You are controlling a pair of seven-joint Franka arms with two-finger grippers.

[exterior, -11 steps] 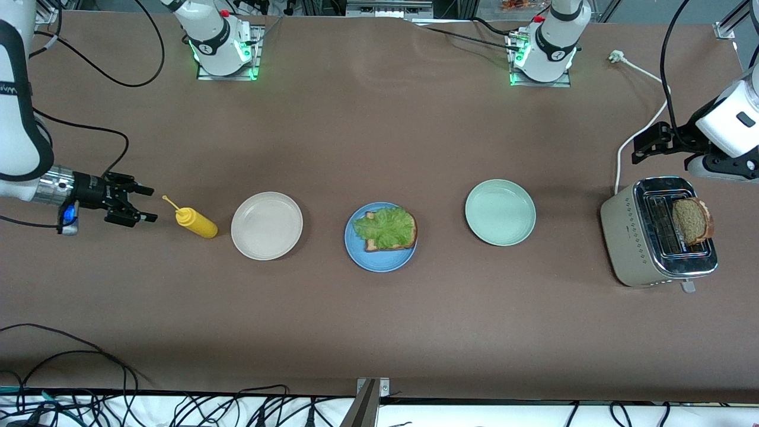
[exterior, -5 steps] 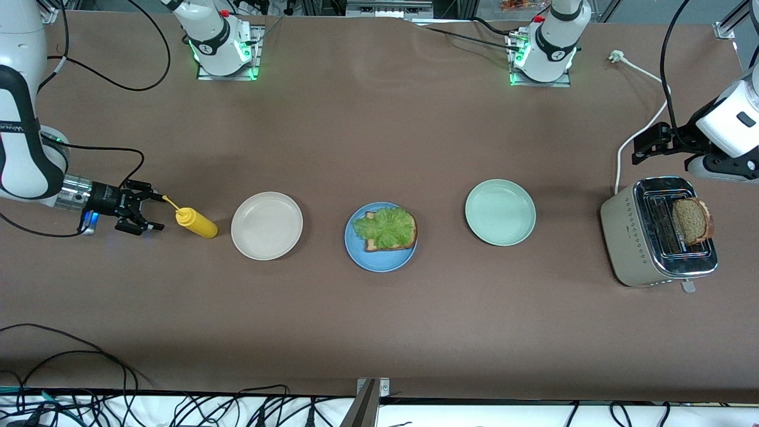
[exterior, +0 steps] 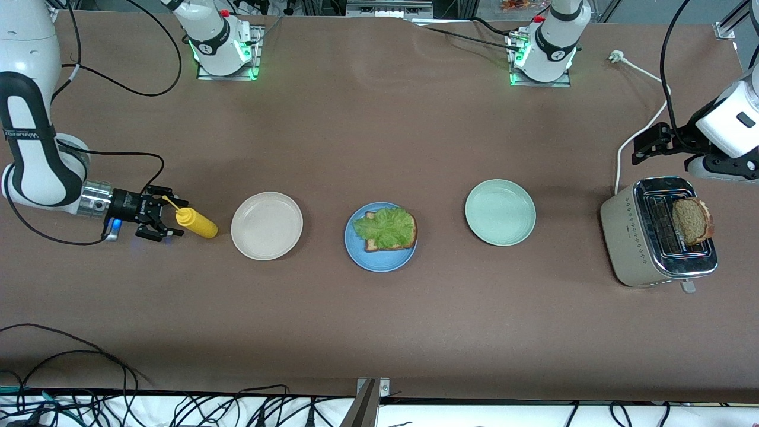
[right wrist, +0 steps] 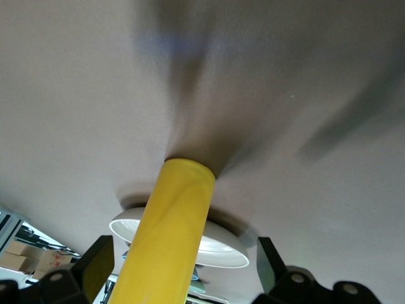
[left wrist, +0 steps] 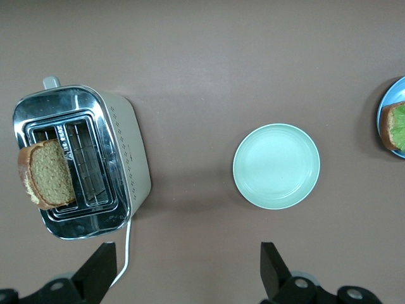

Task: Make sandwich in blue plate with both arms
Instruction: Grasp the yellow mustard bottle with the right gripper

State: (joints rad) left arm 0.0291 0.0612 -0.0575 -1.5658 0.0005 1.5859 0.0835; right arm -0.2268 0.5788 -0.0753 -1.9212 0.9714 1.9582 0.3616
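Two of three layers look done from where I'm driving: on the tabletop [exterior: 379, 118] the blue plate [exterior: 379, 259] holds bread [exterior: 409, 237] with lettuce [exterior: 385, 228]. The top slice [exterior: 691, 220] sits in the toaster [exterior: 658, 231], so that's left. Left tool [left wrist: 186, 278] hovers near the toaster, fingers apart, empty, waiting. Right tool [exterior: 161, 218] has fingers spread around the mustard [exterior: 197, 221] nozzle, not clamped. Lettuce hides most of the bottom slice.
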